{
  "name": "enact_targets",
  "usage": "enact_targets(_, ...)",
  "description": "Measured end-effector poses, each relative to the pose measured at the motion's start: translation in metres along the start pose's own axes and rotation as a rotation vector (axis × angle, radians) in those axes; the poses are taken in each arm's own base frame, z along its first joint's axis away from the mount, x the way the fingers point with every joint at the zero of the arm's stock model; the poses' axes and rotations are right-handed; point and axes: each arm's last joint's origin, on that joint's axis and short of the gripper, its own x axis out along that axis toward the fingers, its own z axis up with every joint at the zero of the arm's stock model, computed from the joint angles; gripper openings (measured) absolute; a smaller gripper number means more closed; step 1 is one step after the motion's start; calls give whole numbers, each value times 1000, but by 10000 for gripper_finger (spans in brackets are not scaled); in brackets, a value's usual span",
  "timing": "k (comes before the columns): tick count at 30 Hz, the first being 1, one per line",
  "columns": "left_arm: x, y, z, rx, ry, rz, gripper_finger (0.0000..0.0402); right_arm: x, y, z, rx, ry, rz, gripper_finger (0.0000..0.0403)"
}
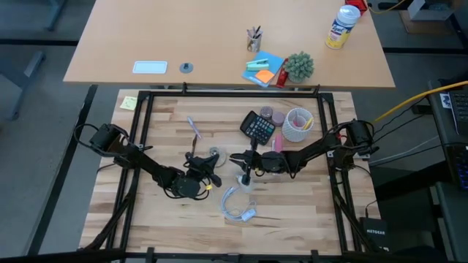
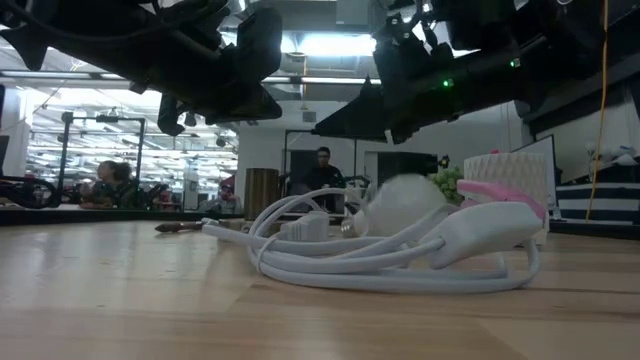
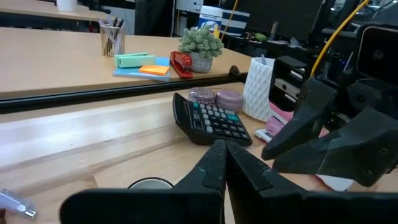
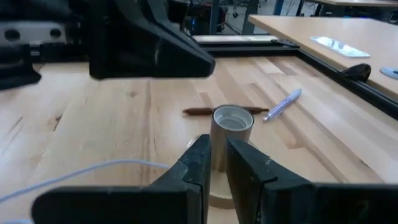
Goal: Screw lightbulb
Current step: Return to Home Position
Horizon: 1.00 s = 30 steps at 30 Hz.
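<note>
The lightbulb [image 2: 400,203], frosted white and round, lies on its side on the table behind the looped white cord [image 2: 330,262]. No gripper touches it. A brown socket [image 4: 232,122] stands upright with its hollow mouth up, and my right gripper [image 4: 216,146] is shut, clear of it. That gripper [image 1: 240,158] reaches in from the table's right. My left gripper [image 3: 225,148] is shut with nothing between its fingers. It hovers just left of the right one [image 1: 210,169] and points toward the calculator. My right gripper points toward the socket without touching it. The fingers come nearly level from the table's right side. The socket stands upright on the table.
A calculator [image 1: 258,128], a white ribbed cup [image 1: 297,124] and small round rolls [image 1: 272,115] stand at the far right. A pen [image 1: 194,130], a brown stick [image 4: 198,112] and a grey disc [image 1: 214,153] lie beyond the left gripper. People [image 2: 322,165] show in the room behind.
</note>
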Motion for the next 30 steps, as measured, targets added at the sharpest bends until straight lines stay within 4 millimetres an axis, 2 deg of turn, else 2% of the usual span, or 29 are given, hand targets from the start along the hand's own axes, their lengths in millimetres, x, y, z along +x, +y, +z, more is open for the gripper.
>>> enact_targets(5, -1, 0, 0, 3, 0, -3, 0, -10, 8, 9, -2, 32, 113, 51)
enact_targets(12, -1, -1, 0, 0, 0, -3, 0, -37, 29, 24, 58, 129, 425, 51)
enact_targets(18, -1, -1, 0, 0, 0, -4, 0, -41, 47, -2, 27, 281, 456, 51)
enact_targets(22, -2, -1, 0, -1, 4, -11, 0, -34, 49, -18, 30, 334, 438, 51)
enact_targets(30, -2, -1, 0, 0, 10, -19, 0, -29, 45, -29, 18, 364, 352, 51)
